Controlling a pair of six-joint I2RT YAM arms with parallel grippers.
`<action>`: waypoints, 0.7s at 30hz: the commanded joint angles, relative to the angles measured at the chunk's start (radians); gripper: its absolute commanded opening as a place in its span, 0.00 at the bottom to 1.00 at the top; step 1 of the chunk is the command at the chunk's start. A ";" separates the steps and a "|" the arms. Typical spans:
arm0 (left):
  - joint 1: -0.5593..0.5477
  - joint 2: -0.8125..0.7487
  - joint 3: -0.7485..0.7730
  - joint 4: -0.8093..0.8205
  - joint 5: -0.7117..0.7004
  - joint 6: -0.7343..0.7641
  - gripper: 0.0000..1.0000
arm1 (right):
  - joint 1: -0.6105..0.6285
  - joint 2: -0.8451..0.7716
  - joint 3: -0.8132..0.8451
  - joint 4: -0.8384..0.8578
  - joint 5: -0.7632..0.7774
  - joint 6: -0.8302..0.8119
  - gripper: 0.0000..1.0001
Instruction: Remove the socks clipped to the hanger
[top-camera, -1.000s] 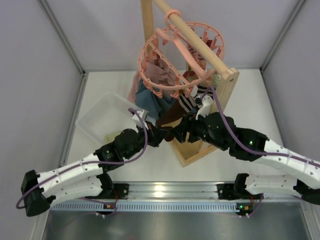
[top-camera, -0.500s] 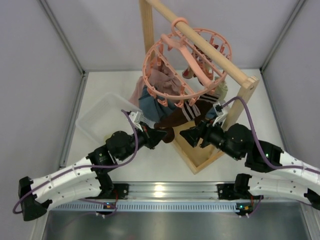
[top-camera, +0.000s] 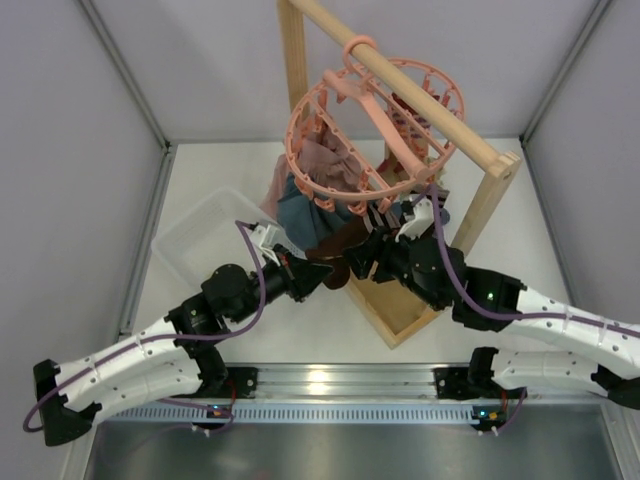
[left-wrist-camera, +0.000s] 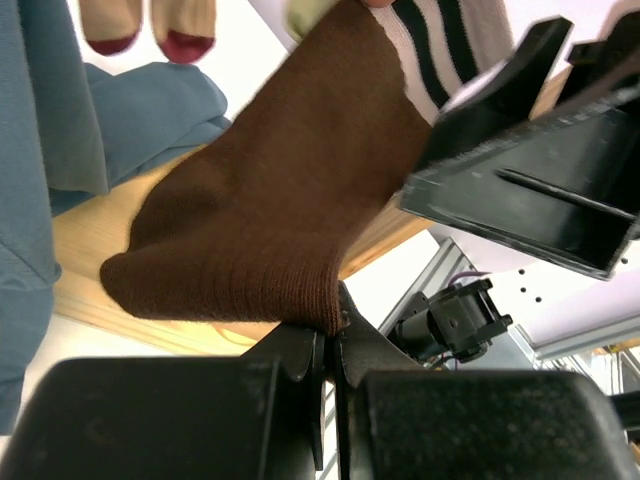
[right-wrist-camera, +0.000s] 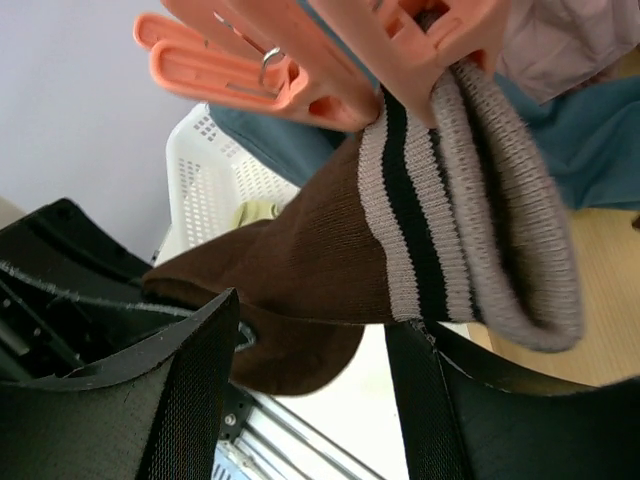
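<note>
The left gripper (left-wrist-camera: 330, 335) is clenched on the free lower end of the dark brown sock (left-wrist-camera: 260, 200), whose length runs up from those fingers to its striped cuff (right-wrist-camera: 420, 200), pinched in a peg (right-wrist-camera: 440, 40) of the hanger (top-camera: 296, 140) just above the right gripper (right-wrist-camera: 315, 345), whose fingers are spread astride the sock.

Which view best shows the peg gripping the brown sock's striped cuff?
Right wrist: the salmon peg bites the cuff close up. Left wrist shows mostly the brown sock itself; top external leaves the peg tiny among many.

Salmon peg hanger (right-wrist-camera: 300, 88) tilted. Brown sock (right-wrist-camera: 300, 265): striped cuff clipped in peg, body stretched taut. Two pale red-toed socks (left-wrist-camera: 183, 25) dangle.
</note>
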 joint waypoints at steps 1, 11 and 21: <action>0.002 -0.001 0.012 0.045 0.032 0.014 0.00 | 0.016 0.033 0.066 0.083 0.053 -0.027 0.57; 0.002 0.015 0.009 -0.007 0.037 0.030 0.03 | 0.014 0.109 0.120 0.058 0.125 -0.105 0.03; 0.002 -0.066 0.134 -0.174 -0.169 0.073 0.57 | 0.014 0.113 0.120 0.005 0.181 -0.218 0.00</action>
